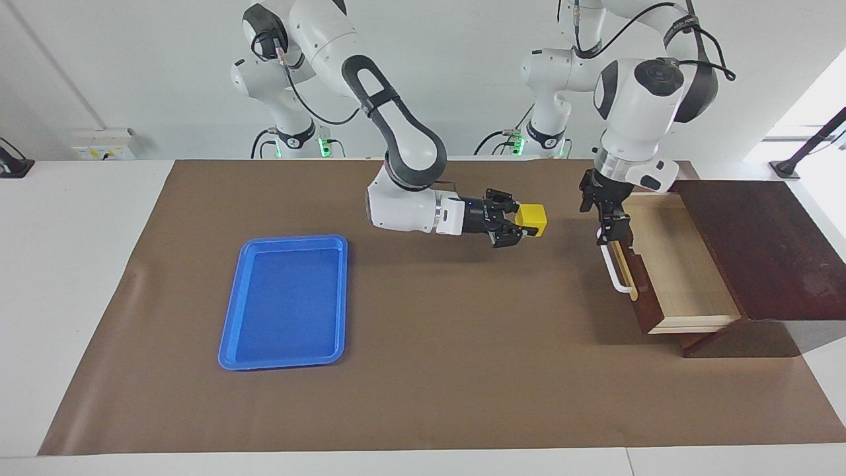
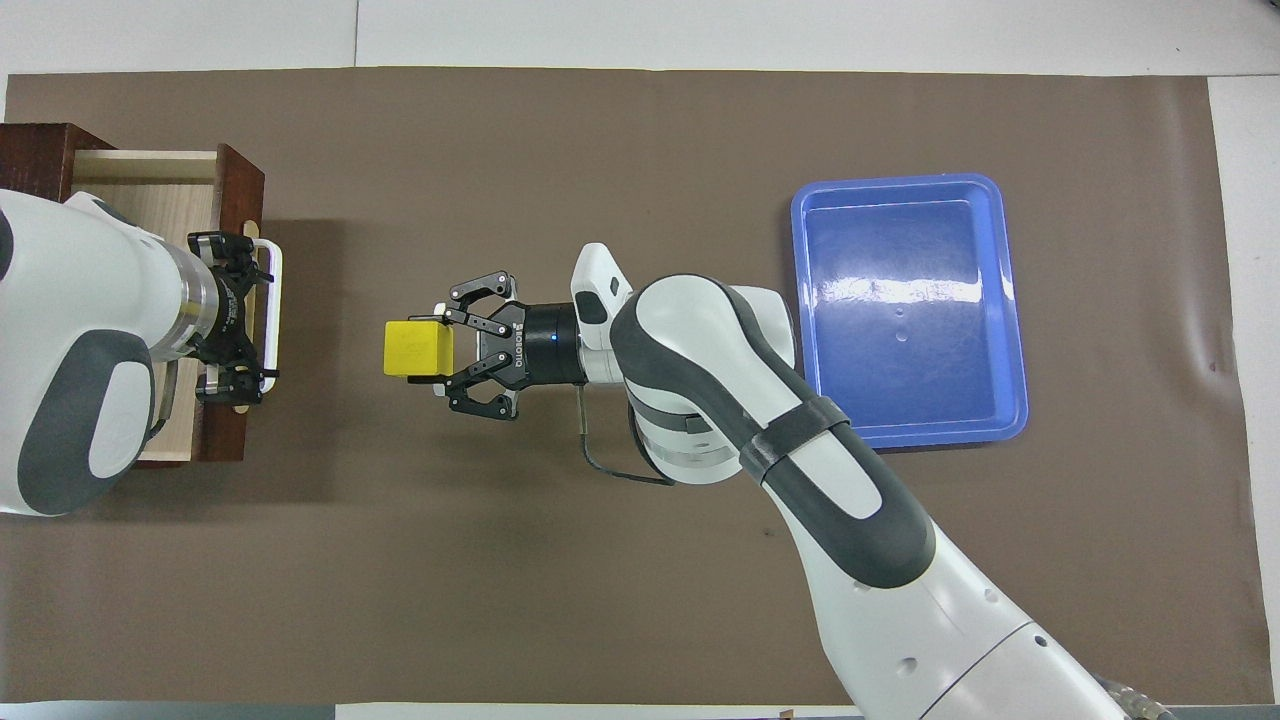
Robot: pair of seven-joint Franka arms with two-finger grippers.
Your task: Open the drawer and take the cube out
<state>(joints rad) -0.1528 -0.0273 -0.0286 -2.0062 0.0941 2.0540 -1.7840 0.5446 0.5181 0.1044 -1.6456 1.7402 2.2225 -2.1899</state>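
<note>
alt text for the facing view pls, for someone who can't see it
The right gripper holds a yellow cube in the air over the brown mat, while the open left gripper hangs over the open drawer's handle end. A blue tray lies on the left of the view.
</note>
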